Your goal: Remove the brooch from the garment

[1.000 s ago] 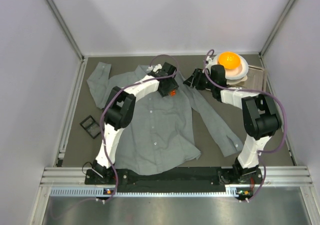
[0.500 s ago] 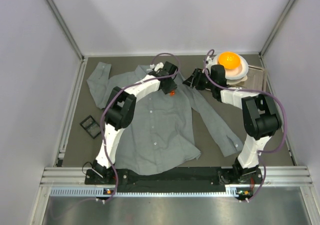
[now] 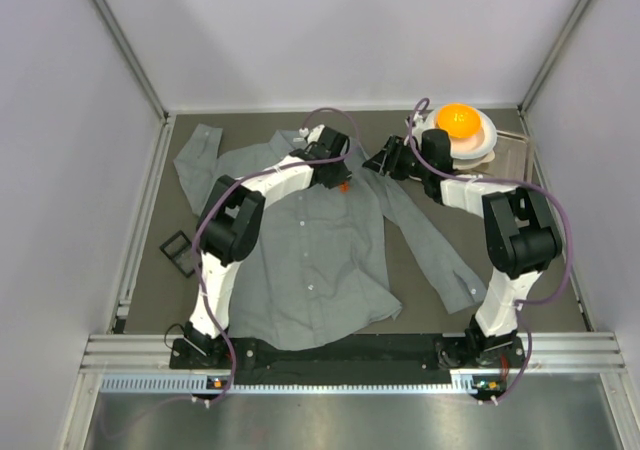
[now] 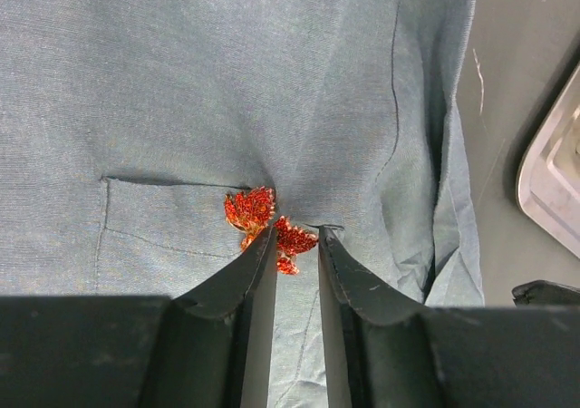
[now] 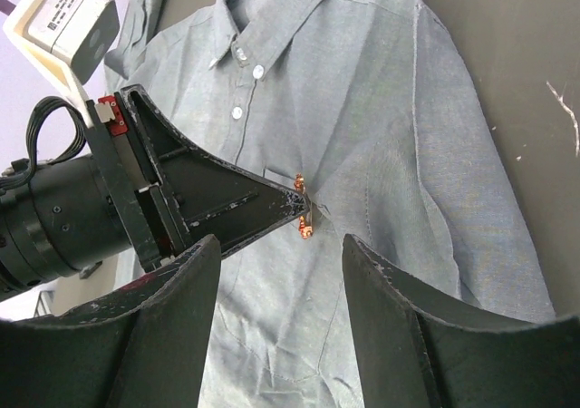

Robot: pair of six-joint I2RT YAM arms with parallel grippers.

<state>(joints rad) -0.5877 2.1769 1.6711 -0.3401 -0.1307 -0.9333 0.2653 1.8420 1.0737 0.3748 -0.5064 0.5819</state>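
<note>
The grey shirt [image 3: 310, 260] lies flat on the dark table, collar at the far side. The tiny orange-red brooch [image 3: 344, 184] sits at the top edge of its chest pocket. In the left wrist view my left gripper [image 4: 295, 231] has its jaws closed narrowly on the brooch's right half [image 4: 292, 238], and the cloth [image 4: 181, 82] puckers toward it. My right gripper [image 3: 375, 162] is open and empty, hovering over the shirt's shoulder just right of the brooch. In the right wrist view [image 5: 281, 245] it faces the left gripper's fingertips [image 5: 292, 199] and the brooch [image 5: 304, 228].
An orange ball [image 3: 458, 120] rests on a white bowl [image 3: 484, 140] at the far right, beside a clear tray [image 3: 518, 152]. The tray's edge shows in the left wrist view [image 4: 553, 181]. A small black square frame [image 3: 180, 252] lies left of the shirt.
My left wrist has risen slightly, staying at the brooch. The right arm has hardly moved.
</note>
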